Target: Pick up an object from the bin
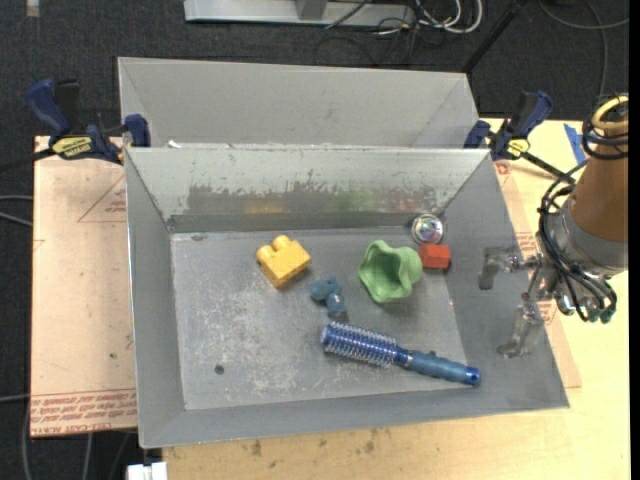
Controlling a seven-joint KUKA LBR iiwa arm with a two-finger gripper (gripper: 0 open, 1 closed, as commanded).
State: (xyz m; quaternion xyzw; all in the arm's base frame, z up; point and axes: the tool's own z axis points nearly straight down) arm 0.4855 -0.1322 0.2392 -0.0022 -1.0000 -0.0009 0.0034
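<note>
My gripper (pixel 503 308) hangs over the bin's right sloping wall, open, with nothing between its two fingers. Nearest to it lies a blue hairbrush (pixel 395 352), its handle end pointing toward the gripper along the bin's front. A small red block (pixel 436 257) sits left of the gripper's upper finger, with a shiny silver ball (pixel 428 229) just behind it. A green floppy cup-shaped thing (pixel 390 271) rests beside the red block.
Farther left lie a small blue-grey piece (pixel 326 293) and a yellow toy block (pixel 283 260). The orange-covered arm reaches in from the right, outside the bin's rim.
</note>
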